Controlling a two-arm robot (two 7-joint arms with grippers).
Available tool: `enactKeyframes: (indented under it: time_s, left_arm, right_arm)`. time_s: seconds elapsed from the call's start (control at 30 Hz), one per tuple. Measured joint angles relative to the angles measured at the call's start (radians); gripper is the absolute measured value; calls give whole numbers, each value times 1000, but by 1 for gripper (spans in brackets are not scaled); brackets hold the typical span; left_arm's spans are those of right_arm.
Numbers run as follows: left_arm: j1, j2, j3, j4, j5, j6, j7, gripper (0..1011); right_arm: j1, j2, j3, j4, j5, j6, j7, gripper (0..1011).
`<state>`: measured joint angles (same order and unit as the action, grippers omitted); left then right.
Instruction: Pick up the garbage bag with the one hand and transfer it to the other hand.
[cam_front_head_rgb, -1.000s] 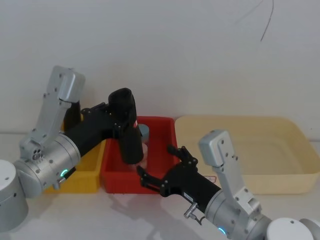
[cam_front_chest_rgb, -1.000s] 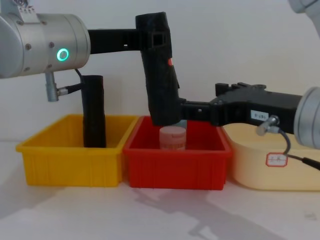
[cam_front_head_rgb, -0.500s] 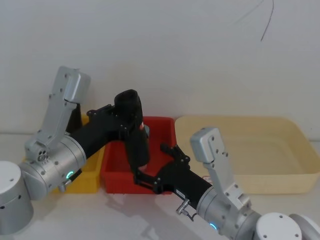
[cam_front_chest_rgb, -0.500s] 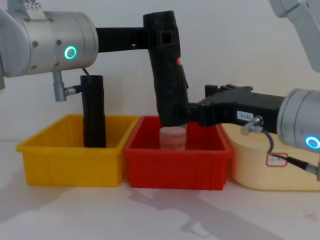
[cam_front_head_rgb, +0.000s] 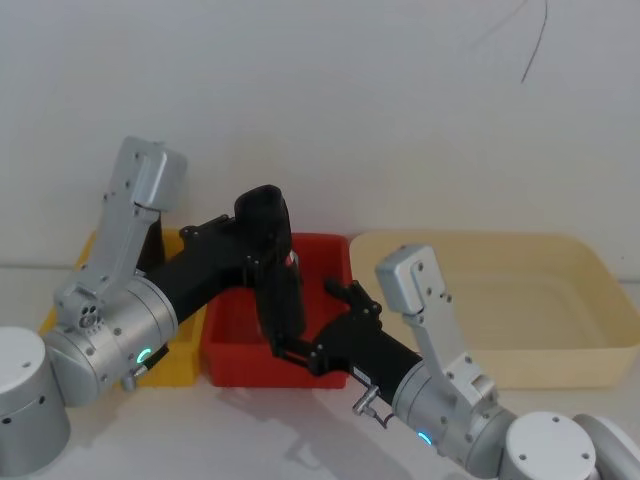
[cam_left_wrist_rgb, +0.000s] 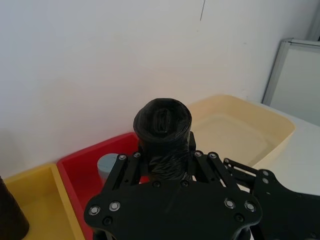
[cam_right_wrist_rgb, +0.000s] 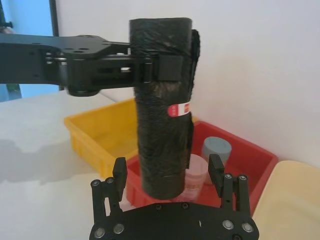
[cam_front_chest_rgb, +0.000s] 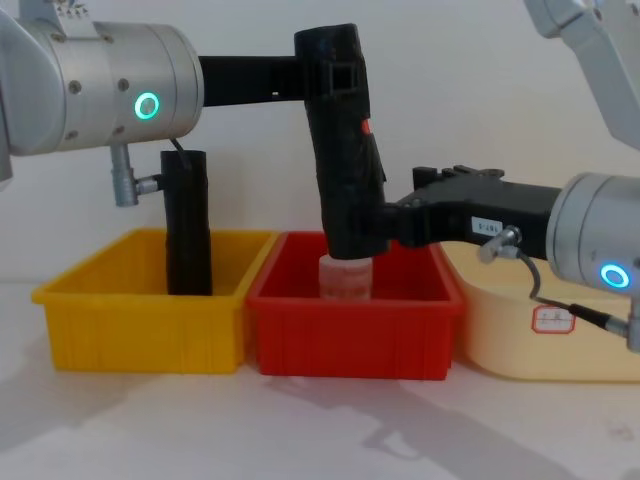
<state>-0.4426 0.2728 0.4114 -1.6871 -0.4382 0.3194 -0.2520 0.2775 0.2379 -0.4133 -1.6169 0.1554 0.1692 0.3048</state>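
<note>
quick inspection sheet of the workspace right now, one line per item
surface: white table carrying three bins in a row
job's things: garbage bag held slightly tilted above the red bin, red mark showing
clutter: plain black roll standing in the yellow bin; pale jar and blue-grey pot in the red bin; cream tub beside it
grippers: left gripper shut on the bag's upper end; right gripper open, fingers either side of its lower end, not touching
cables: left arm's cable; right arm's cable
surroundings: white wall, thin dark line on it
</note>
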Motion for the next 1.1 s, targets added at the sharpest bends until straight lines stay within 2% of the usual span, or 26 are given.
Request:
enactKeyframes:
  time_s: [0.63,1.1]
  left_arm:
    - [12,10,18,-28,-14,20,5,379]
    - [6,-5,33,-33,-2,24,9,379]
  right_arm:
    - [14,5,17,8,-26,16,-6,1000]
    - [31,-5,-2,56,-25,-2,18,999]
